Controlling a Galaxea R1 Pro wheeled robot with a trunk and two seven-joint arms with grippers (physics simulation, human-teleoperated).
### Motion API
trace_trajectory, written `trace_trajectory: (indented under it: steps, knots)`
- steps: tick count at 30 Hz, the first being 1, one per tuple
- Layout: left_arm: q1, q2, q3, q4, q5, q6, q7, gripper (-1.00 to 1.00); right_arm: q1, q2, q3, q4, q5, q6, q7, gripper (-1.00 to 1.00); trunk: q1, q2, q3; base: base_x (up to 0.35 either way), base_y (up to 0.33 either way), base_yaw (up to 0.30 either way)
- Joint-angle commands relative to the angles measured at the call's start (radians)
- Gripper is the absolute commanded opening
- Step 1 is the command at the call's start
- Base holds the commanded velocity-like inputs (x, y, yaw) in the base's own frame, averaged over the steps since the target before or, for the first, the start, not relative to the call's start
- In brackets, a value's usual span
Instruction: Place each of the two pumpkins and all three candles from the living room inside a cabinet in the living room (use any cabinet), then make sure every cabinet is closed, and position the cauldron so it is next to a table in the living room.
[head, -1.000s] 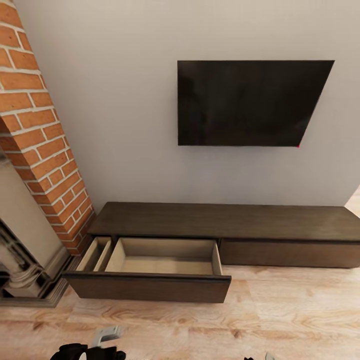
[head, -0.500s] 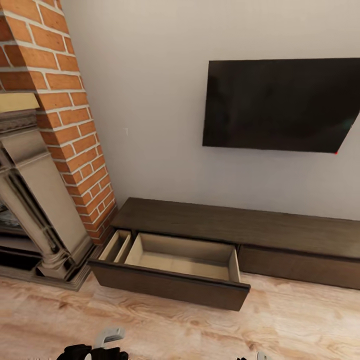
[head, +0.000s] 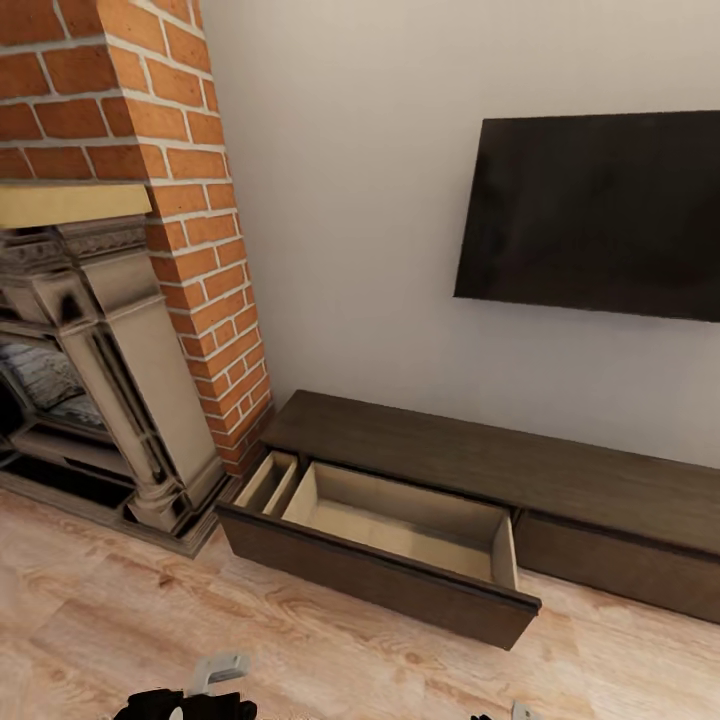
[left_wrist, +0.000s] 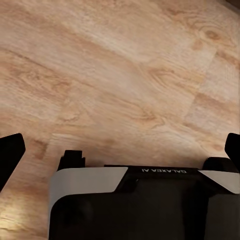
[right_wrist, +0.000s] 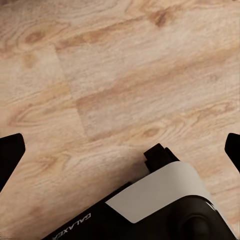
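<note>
Left gripper (left_wrist: 120, 150): spread wide, holding nothing, over bare wood floor (left_wrist: 125, 70).
Right gripper (right_wrist: 120, 150): likewise wide apart and empty above the planks.
Cabinet (head: 480, 465): ahead and to the right of both arms, long axis along the wall.
Open drawer (head: 385, 545): pulled out at the cabinet's left end, pale inside, nothing in it.
Nearer arm: likely the right.
Room: fireplace (head: 110, 380) just left of the cabinet; free floor in front.

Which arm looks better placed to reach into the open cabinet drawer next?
Left, though only slightly. In the head view the left gripper sits low, nearly below the open drawer of the cabinet, while the right gripper barely peeks in. Both jaws are spread wide over bare wooden floor, holding nothing.
</note>
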Motion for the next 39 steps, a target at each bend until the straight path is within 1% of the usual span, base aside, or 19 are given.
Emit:
trace_trajectory:
  steps: [1, 7, 15, 30, 33, 35, 39]
  knots:
    - [0.000, 0.000, 0.000, 0.000, 0.000, 0.000, 0.000, 1.00, 0.000, 0.003, 0.000, 0.000, 0.000, 0.000, 0.000, 1.00, 0.000, 0.000, 0.000, 0.001, -0.001, 0.286]
    - [0.000, -0.001, -0.001, 0.000, 0.000, 0.000, 0.000, 1.00, 0.000, 0.008, 0.000, 0.000, 0.001, 0.000, 0.000, 1.00, 0.000, 0.000, 0.000, 0.000, 0.000, 0.286]
    - [0.000, -0.001, 0.000, 0.017, 0.000, -0.001, 0.001, 1.00, 0.000, 0.008, 0.000, 0.000, 0.001, 0.000, 0.000, 1.00, 0.000, 0.000, 0.000, -0.022, 0.000, 0.286]
    - [0.000, -0.002, 0.000, 0.019, 0.000, -0.002, 0.002, 1.00, 0.000, 0.009, 0.002, 0.000, 0.003, 0.000, 0.000, 1.00, 0.000, 0.000, 0.000, -0.031, -0.008, 0.286]
    - [0.000, -0.002, 0.000, 0.020, 0.000, -0.002, 0.002, 1.00, 0.000, 0.015, 0.002, 0.000, 0.015, 0.000, 0.000, 1.00, 0.000, 0.000, 0.000, 0.000, 0.000, 0.286]
    - [0.000, -0.002, 0.000, 0.020, 0.000, -0.002, 0.002, 1.00, 0.000, 0.021, 0.001, 0.000, 0.042, 0.000, 0.000, 1.00, 0.000, 0.000, 0.000, 0.000, 0.000, 0.286]
    - [0.000, -0.002, 0.000, 0.020, 0.000, -0.002, 0.002, 1.00, 0.000, 0.024, 0.000, 0.000, 0.064, 0.000, -0.001, 1.00, 0.000, 0.000, 0.000, 0.000, 0.000, 0.286]
